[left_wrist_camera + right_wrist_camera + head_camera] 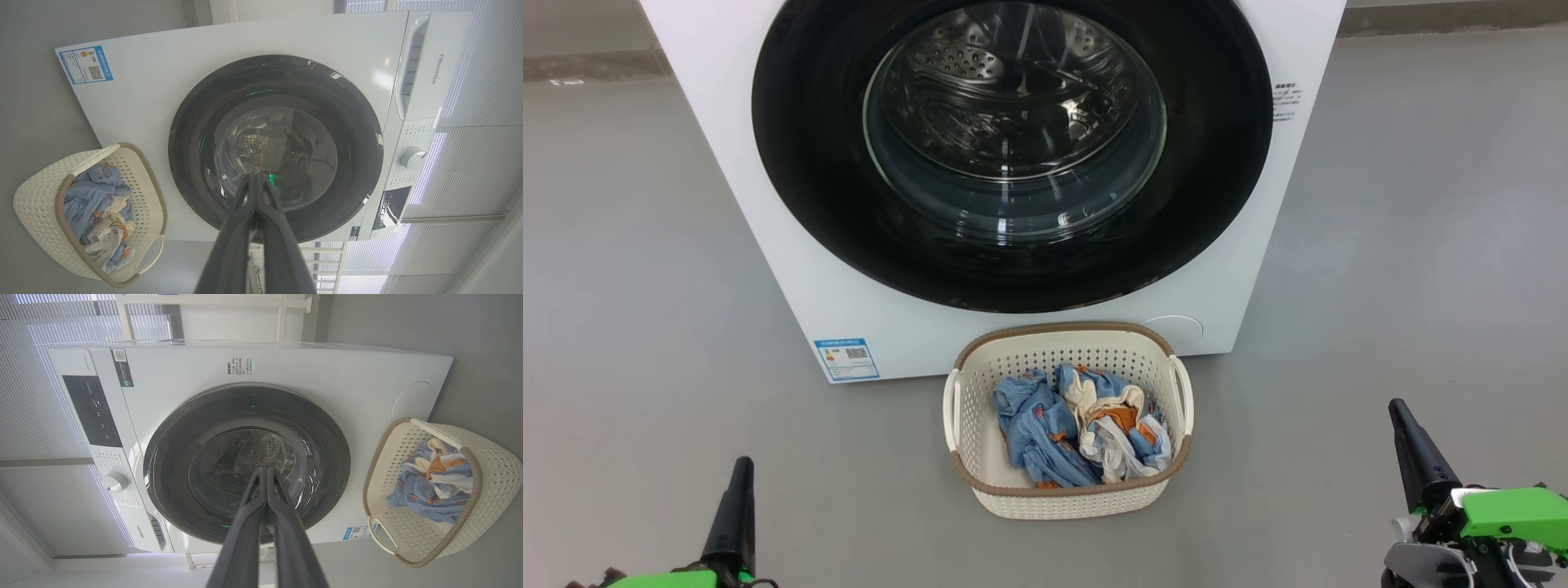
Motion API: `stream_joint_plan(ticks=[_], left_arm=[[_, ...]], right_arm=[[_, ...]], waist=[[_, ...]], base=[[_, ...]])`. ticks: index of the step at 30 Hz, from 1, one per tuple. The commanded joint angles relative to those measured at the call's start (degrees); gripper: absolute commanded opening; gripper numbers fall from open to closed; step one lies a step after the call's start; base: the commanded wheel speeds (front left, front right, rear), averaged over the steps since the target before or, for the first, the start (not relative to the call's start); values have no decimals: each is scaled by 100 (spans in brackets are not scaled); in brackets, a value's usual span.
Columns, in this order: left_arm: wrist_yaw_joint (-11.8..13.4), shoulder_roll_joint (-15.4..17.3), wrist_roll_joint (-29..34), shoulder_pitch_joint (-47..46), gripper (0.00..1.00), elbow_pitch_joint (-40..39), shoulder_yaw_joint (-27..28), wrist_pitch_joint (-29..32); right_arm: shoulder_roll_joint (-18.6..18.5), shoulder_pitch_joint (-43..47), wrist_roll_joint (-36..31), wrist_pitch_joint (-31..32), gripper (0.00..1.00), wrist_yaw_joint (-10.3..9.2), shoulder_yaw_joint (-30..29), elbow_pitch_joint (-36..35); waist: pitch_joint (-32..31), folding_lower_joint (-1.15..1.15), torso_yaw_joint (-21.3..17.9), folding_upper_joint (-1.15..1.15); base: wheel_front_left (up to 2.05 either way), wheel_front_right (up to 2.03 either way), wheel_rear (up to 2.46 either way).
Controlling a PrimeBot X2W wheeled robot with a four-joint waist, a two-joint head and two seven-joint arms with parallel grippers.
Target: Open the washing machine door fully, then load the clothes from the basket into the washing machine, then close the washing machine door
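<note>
White metal is the front of the washing machine [817,278], and it stands on a grey floor [645,327]. The washing machine door [1013,131] is closed flat against this front, with its glossy black rim around the clear glass bowl (the steel drum with small holes can be seen through the glass). A blue label sticker [847,358] is at the lower left corner of the front panel.

The basket [1013,498] stands on the floor just in front of the machine, below the door and a little to the right of the sticker. The clothes [1078,433] lie inside it in a loose heap: blue fabric with orange prints on the left, white, cream and orange pieces on the right.

The left gripper [742,469] is at the lower left and the right gripper [1403,420] at the lower right, both well apart from the basket. On each one the two dark fingers are pressed together, with nothing between them. In both wrist views the joined fingers point toward the door glass.
</note>
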Motion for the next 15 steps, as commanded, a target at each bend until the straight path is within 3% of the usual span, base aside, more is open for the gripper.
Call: stream_joint_plan(ticks=[1,15], left_arm=[[-37,48,55,-248,0,-104,184,36],[-37,48,54,-248,0,-104,184,35]], right_arm=[[-58,-299,-57,30,0,34,105,-142],[-58,-299,-57,30,0,34,105,-142]], waist=[[0,0,0,0],[0,0,0,0]], base=[[0,0,0],[0,0,0]])
